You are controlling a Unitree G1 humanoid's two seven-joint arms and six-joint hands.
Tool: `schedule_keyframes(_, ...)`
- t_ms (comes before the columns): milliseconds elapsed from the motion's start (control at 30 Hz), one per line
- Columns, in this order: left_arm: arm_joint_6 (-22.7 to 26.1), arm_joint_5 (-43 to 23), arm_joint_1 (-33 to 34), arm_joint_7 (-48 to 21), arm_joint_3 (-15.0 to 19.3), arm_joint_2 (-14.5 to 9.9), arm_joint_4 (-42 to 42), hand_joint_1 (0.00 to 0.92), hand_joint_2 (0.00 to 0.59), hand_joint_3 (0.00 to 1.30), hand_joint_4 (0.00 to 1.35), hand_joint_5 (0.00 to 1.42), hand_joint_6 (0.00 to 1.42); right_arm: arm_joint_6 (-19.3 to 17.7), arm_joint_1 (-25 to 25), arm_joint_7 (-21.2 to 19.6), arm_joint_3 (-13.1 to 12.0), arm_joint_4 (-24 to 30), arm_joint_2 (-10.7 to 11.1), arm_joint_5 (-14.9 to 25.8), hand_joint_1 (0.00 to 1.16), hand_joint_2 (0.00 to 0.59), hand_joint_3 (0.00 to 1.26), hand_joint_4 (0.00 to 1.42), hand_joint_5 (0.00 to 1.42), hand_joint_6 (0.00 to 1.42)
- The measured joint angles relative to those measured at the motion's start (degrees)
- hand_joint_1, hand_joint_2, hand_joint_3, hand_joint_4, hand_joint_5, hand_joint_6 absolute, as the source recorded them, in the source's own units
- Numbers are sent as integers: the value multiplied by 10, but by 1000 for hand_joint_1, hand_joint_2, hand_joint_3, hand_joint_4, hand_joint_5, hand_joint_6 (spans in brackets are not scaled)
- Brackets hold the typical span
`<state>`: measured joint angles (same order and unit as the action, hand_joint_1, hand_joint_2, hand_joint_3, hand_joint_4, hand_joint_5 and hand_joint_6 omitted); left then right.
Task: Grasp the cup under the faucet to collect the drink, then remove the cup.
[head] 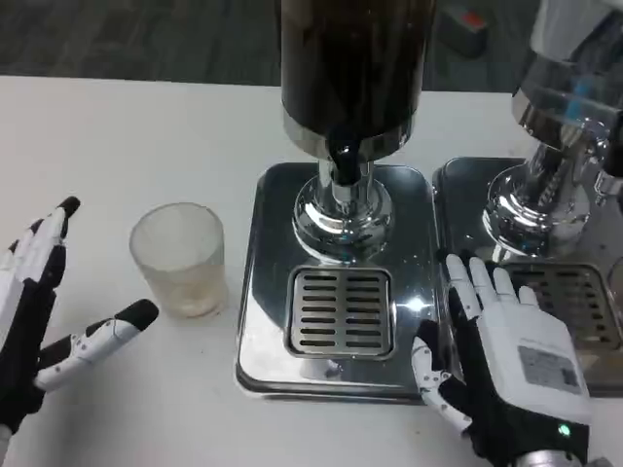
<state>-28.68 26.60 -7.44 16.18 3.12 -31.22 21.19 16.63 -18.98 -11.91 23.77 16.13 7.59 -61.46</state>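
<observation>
Frosted plastic cup [179, 258] stands upright on the white table [117, 136], just left of the drink dispenser's chrome base [263, 292], not under the faucet [343, 161]. Cup looks empty. Left hand [44, 321] is near the cup's left side, fingers spread wide, thumb pointing toward the cup, holding nothing, not touching it. Right hand [506, 365] lies flat, fingers apart, at the base's right edge beside the drip grate [341, 311], holding nothing. Dark drink fills the tank [352, 58] above. Second dispenser [550, 175] stands on the right.
</observation>
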Motion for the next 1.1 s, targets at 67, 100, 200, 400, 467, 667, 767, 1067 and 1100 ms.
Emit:
schedule_keyframes(67, -10, -12, 16, -6, -5, 1, 36, 0, 0, 0, 0, 0, 0, 1, 0, 0, 0, 0, -1, 0, 238, 566, 34, 0, 0, 0)
schedule_keyframes(100, -13, -14, 24, -8, -10, 1, 53, 0, 0, 0, 0, 0, 0, 1, -1, 0, 0, 0, -2, 0, 236, 567, 34, 0, 0, 0)
schedule_keyframes(200, -17, -16, 40, -18, -21, 4, 85, 0, 0, 0, 0, 0, 0, 2, -1, 0, 0, 0, -2, 0, 233, 568, 34, 0, 0, 0)
schedule_keyframes(400, -10, -15, 71, -45, -38, 4, 117, 0, 0, 0, 0, 0, 0, 3, -2, 0, 0, 0, -2, 0, 224, 564, 34, 0, 0, 0)
schedule_keyframes(467, -10, -15, 82, -45, -41, 4, 127, 0, 0, 0, 0, 0, 0, 3, -2, 0, 0, 0, -2, 0, 224, 561, 34, 0, 0, 0)
schedule_keyframes(667, -25, -17, 121, -30, -52, 24, 199, 42, 0, 0, 0, 0, 0, 3, -2, 0, -1, 0, -2, 0, 216, 560, 34, 0, 0, 0)
schedule_keyframes(767, -54, -25, 138, -23, -59, 40, 233, 74, 0, 0, 0, 0, 0, 3, -2, 0, -1, 0, -3, 0, 214, 558, 34, 0, 0, 0)
schedule_keyframes(1067, -115, -53, 191, -9, -62, 64, 324, 108, 9, 0, 0, 0, 0, 10, -3, 0, -1, 0, -6, 0, 212, 555, 43, 0, 0, 0)
schedule_keyframes(1100, -116, -53, 194, -4, -63, 66, 328, 122, 16, 0, 0, 7, 0, 11, -3, 0, -1, 1, -6, 0, 212, 555, 43, 0, 0, 0)
